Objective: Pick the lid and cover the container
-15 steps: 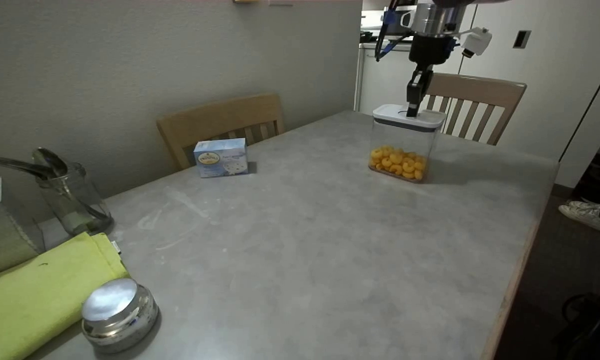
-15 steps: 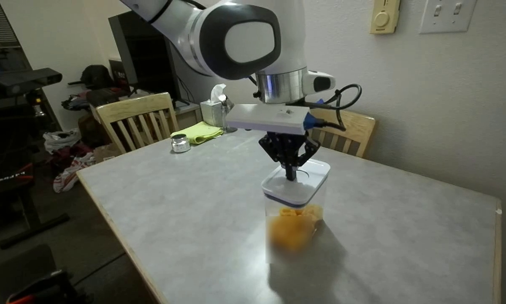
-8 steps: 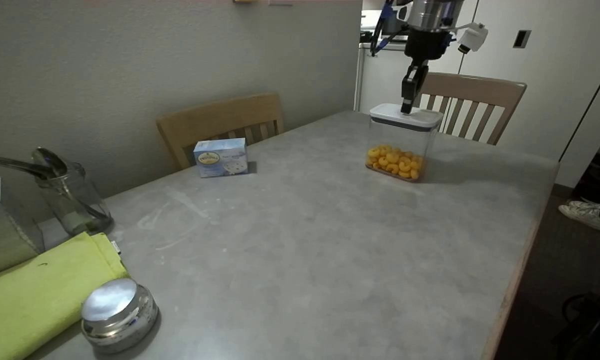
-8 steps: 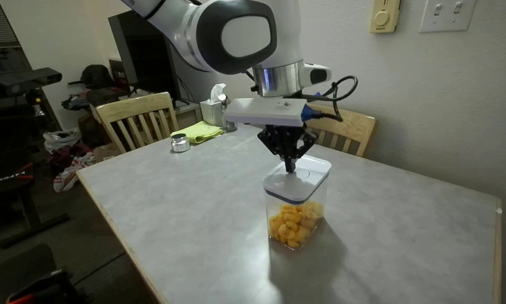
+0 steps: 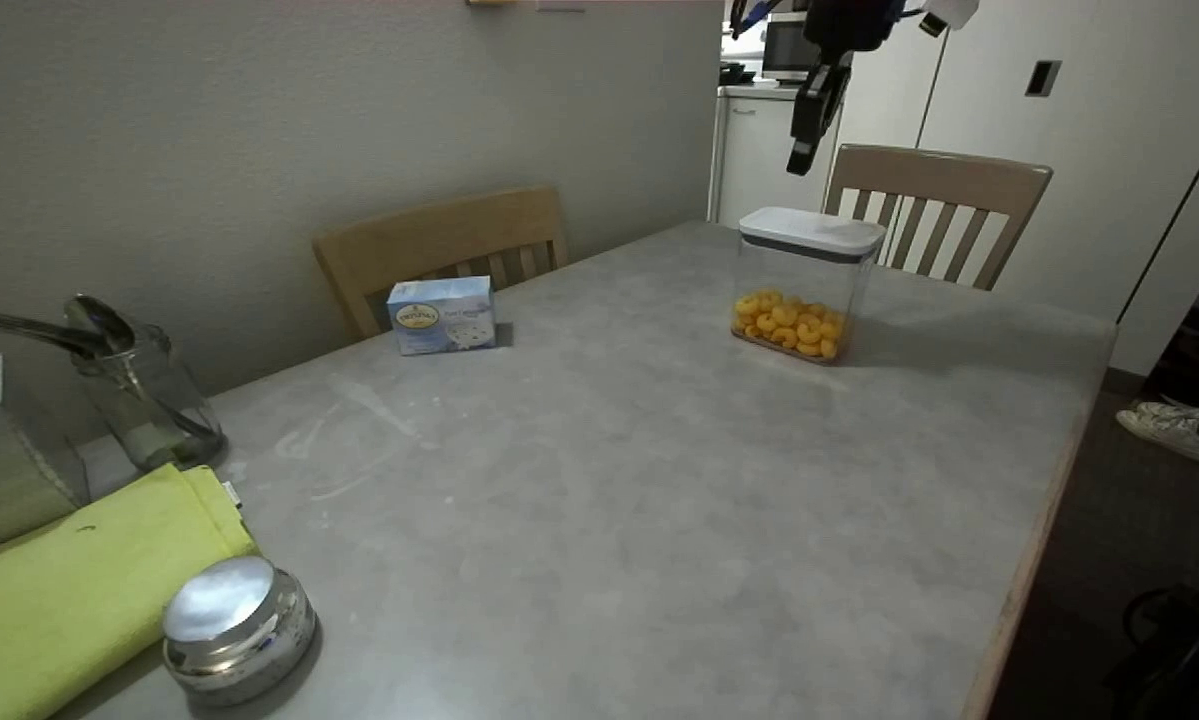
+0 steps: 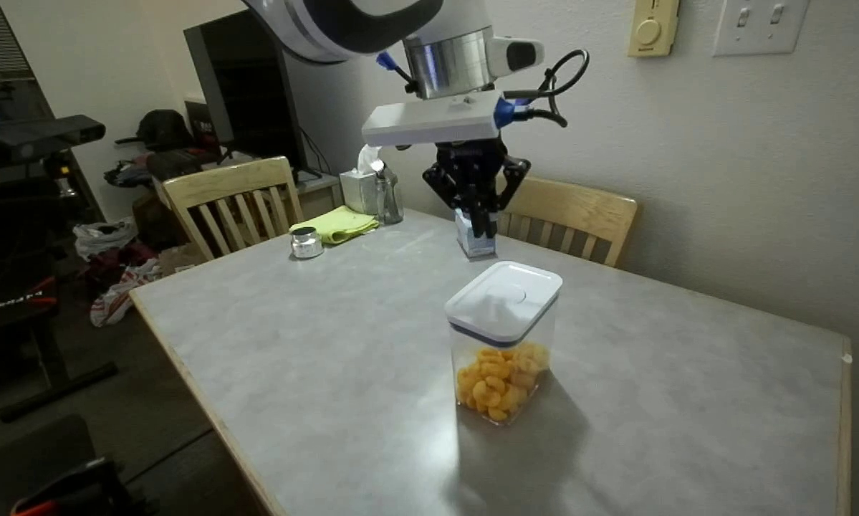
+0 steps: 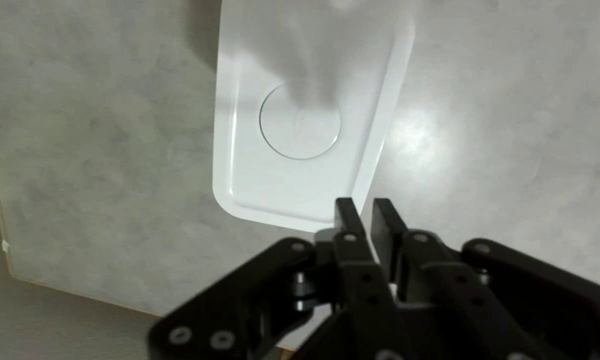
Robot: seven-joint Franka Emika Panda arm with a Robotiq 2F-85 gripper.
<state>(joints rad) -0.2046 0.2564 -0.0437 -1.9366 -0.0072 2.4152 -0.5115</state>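
The white rounded-rectangular lid [image 5: 811, 230] lies flat on top of the clear container [image 5: 809, 278] in both exterior views; the lid also shows here [image 6: 504, 301]. The container [image 6: 465, 351] stands upright on the table with yellow-orange pieces at its bottom. My gripper [image 5: 801, 165] hangs in the air above the lid, apart from it, and holds nothing; it also shows in an exterior view [image 6: 483, 228]. In the wrist view the fingertips [image 7: 366, 205] stand a narrow gap apart, over one corner of the lid [image 7: 300, 185], whose round button is visible.
A blue-and-white tea box [image 5: 443, 316] stands near the wall-side chair [image 5: 459, 230]. A round metal jar [image 5: 239, 630], yellow cloth [image 5: 89, 600], glass jar with cutlery [image 5: 149, 400] and tissue box [image 5: 9, 460] stand at the table's other end. Another chair [image 5: 949, 190] stands behind the container.
My gripper has risen from the lid's top into the air. The container with its lid shifted very slightly between the earliest and middle frames, then stayed still.
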